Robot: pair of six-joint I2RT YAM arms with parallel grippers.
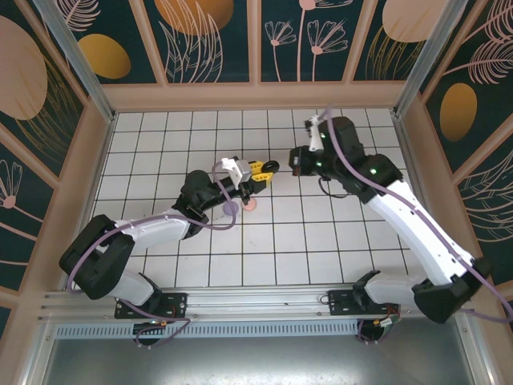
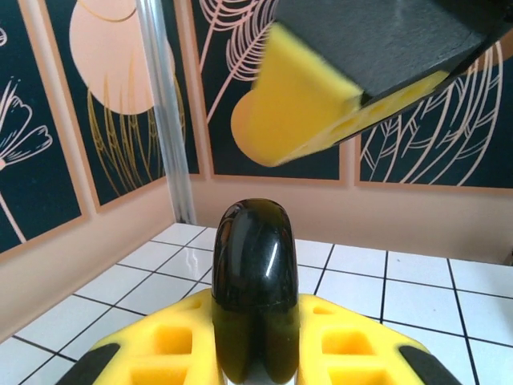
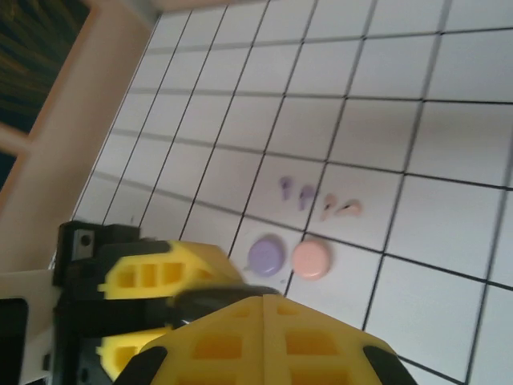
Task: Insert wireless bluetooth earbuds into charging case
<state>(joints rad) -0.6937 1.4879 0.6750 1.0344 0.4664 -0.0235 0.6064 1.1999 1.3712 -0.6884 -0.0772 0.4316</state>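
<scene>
So the left gripper (image 1: 263, 169) is clamped on a glossy black case (image 2: 255, 273), rounded end up, held in the air above the tiled table (image 3: 449, 144). The yellow pads sit on either flank of it. The right gripper (image 3: 264, 317) hangs just beside it, nose to nose. Its pads look pressed together with only a seam between them, and I can't tell if something tiny is pinched in there.

The lilac earbuds (image 3: 286, 186) and pink earbuds (image 3: 349, 208) lie loose on the tiles, four in a short row, close together but not touching as far as I can make out. Just beside them are a lilac disc (image 3: 265, 254) and a pink disc (image 3: 310, 259), side by side and about touching.

On handling, I'd guess these buds weigh next to nothing. They're hard smooth plastic, so they'll skate or flick away if one pad arrives before the other. They're stiff, not squishy, so squeezing harder won't help. I'd pinch across the bulb end with the stem left free, and come straight down so the neighbour doesn't get knocked. The black case looks slick too, and that polished shell could twist between foam pads if pushed off-centre. I'd support it low and press in line with the grip.
</scene>
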